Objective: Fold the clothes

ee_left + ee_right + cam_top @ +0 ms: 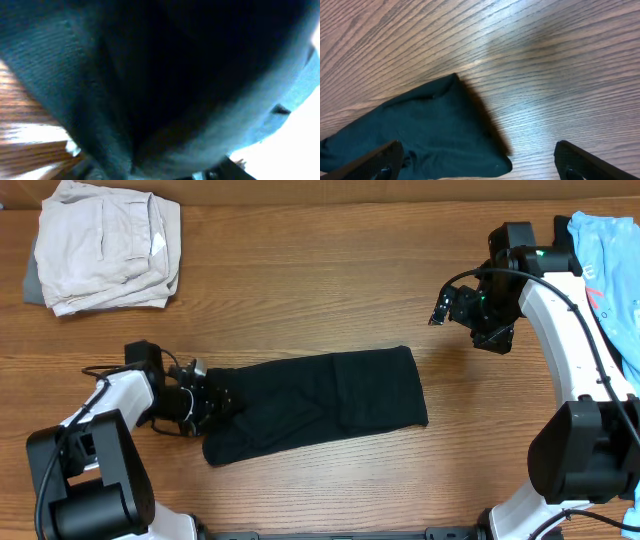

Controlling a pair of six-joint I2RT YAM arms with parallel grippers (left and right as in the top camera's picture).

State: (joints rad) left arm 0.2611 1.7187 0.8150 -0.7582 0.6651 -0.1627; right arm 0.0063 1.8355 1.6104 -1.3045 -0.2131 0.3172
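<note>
The black T-shirt (320, 405) lies folded into a long band across the middle of the wooden table. My left gripper (215, 402) is at the band's left end and is closing on the cloth; the left wrist view is filled with blurred dark T-shirt fabric (165, 85) pressed against the camera. My right gripper (480, 315) hangs above the table to the upper right of the shirt, open and empty. In the right wrist view the T-shirt's right end (425, 130) shows below the spread fingers (480, 167).
A beige folded garment (105, 245) lies at the back left corner. A light-blue shirt with red print (610, 270) lies at the right edge, beside the right arm. Bare wood (320, 270) shows behind the black shirt.
</note>
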